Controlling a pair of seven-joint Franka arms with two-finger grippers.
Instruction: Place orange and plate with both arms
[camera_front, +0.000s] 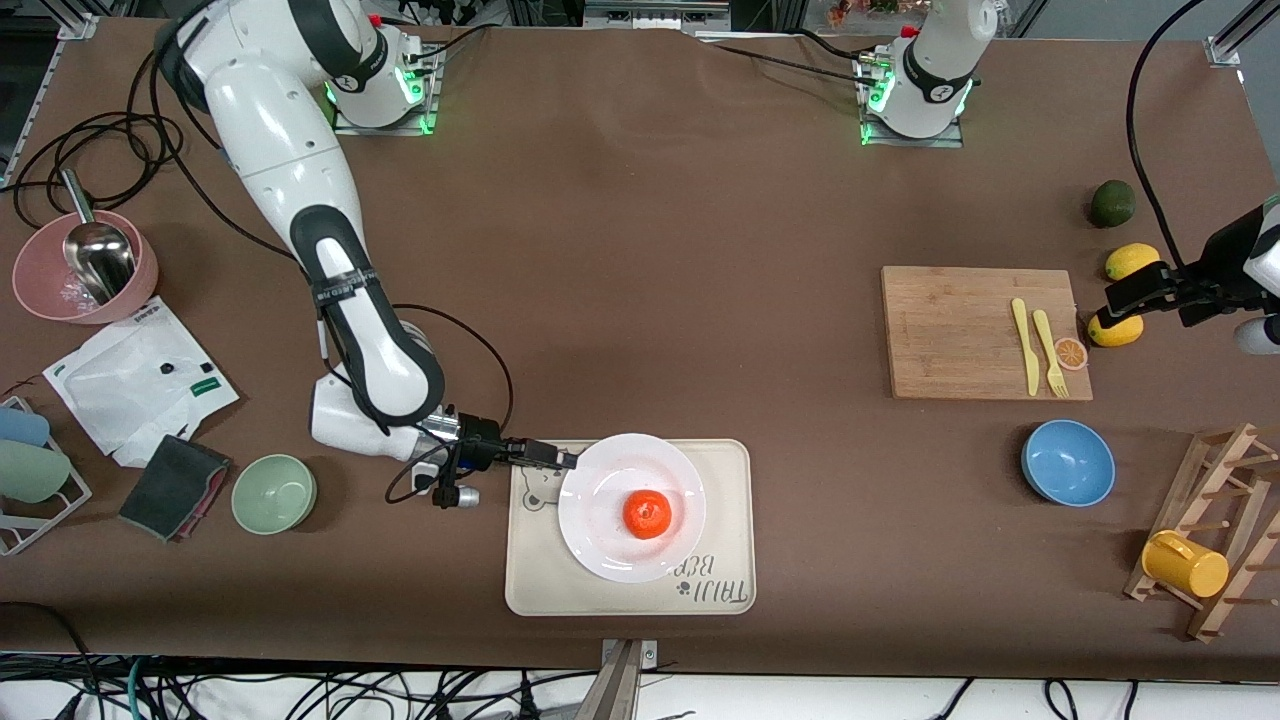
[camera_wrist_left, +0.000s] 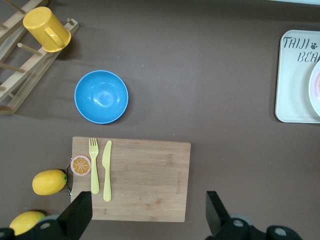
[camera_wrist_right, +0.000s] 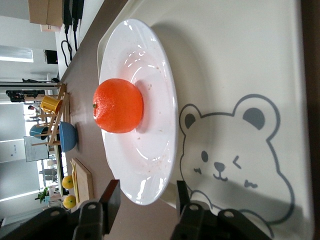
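Nearest the front camera, the bear-print tray is seen lying close to the table's edge, and on it the plate is set, with the orange resting near the plate's middle. At the plate's rim, toward the right arm's end of the table, the right gripper is held low; in the right wrist view its fingers are shown spread on either side of the rim, one above and one below, parted and not pressed onto it. The plate is judged stiff, smooth and breakable, so it would best be pinched at the rim, where the lip gives purchase, and kept level, since the orange is round, light and firm and could roll off. The orange itself would be taken across its widest part with gentle pressure.

Farther from the camera, toward the left arm's end, a blue bowl and then a cutting board bearing a yellow fork and knife are found. Over the two lemons beside that board, the left gripper is kept waiting in the air, its fingers wide apart and empty.
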